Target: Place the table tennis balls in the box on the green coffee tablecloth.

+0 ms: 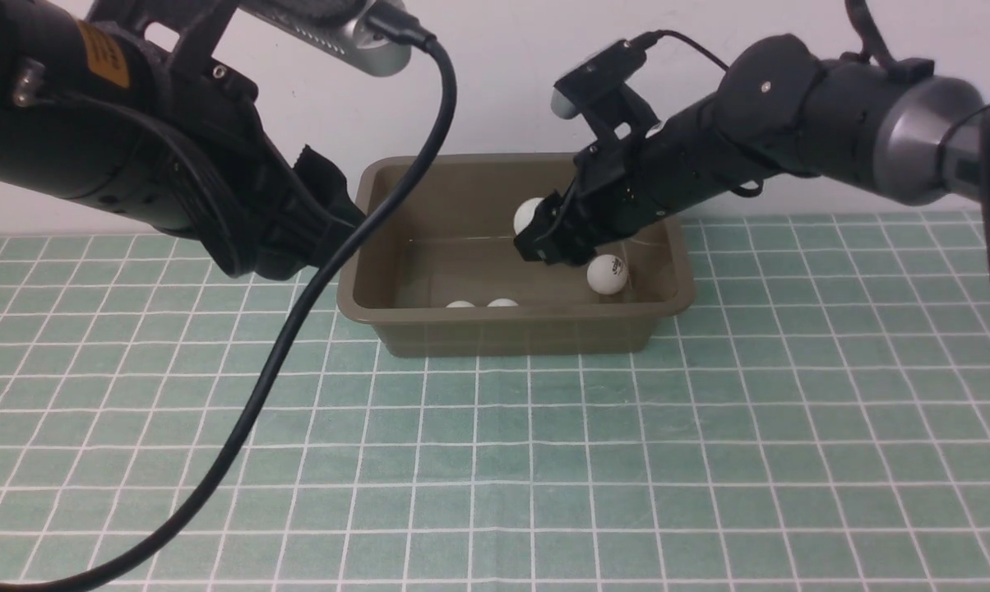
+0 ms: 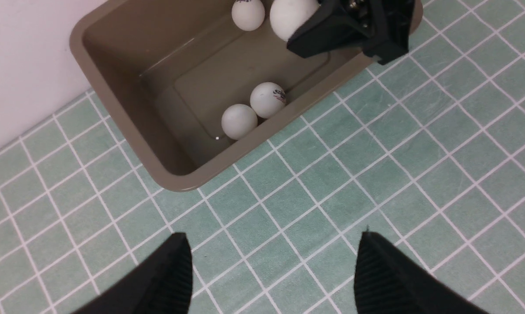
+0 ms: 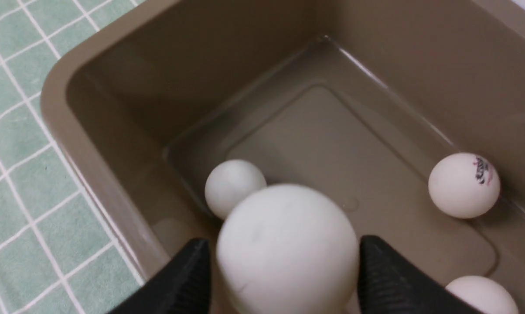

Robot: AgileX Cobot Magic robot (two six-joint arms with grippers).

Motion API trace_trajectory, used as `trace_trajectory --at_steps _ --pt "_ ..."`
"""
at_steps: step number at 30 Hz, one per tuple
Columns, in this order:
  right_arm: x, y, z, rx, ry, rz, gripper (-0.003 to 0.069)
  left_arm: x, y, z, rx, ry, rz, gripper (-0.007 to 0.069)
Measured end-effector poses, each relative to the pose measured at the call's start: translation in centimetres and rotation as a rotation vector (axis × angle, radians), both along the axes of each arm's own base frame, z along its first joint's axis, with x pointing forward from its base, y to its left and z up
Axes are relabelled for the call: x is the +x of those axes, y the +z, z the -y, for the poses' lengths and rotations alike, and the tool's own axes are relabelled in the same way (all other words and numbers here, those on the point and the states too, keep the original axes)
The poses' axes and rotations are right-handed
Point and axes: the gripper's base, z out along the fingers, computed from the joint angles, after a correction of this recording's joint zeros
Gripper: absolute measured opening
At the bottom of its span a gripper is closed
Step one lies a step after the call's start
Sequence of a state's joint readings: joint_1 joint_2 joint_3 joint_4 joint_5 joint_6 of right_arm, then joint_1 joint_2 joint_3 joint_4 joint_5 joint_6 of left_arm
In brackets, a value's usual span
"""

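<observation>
Your left arm (image 1: 141, 131) stretched in from ten o'clock, claw (image 2: 273, 270) spread; your right arm (image 1: 709, 131) angled down from two o'clock, its claw (image 3: 284, 266) spread around a ball (image 3: 288, 248) over the box (image 1: 511, 333).

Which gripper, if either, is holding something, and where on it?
The right gripper has a ball between its fingertips, at its sides; the left holds nothing.

Ball and dark hand over the box

Two white balls (image 2: 254, 104) lie side by side in the box (image 2: 171, 131), against one of its long walls; a third ball (image 2: 248, 14) lies near the opposite wall. Another ball (image 2: 294, 17) is beside the right hand (image 2: 315, 26) above the box, perhaps gripped, though the frame cuts it off. Gridded green cloth (image 2: 332, 192) spreads beside the box. Outside the box, the left hand (image 2: 273, 270) stands open.
</observation>
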State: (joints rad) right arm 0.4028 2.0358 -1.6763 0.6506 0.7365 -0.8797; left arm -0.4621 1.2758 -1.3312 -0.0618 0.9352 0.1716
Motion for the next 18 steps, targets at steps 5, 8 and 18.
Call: trace_trajectory --at_steps 5,8,18 --pt "0.2 0.4 0.1 -0.004 -0.021 0.023 0.0505 0.0 0.0 0.1 -0.009 -0.001 -0.005 0.0447" --pt "-0.1 3.1 1.9 -0.051 -0.084 0.079 0.0530 0.0 0.0 0.1 -0.009 -0.001 -0.005 0.0447" --pt "-4.8 15.4 11.3 -0.184 -0.366 0.317 0.0524 0.0 0.0 0.1 -0.012 -0.002 0.001 0.0447"
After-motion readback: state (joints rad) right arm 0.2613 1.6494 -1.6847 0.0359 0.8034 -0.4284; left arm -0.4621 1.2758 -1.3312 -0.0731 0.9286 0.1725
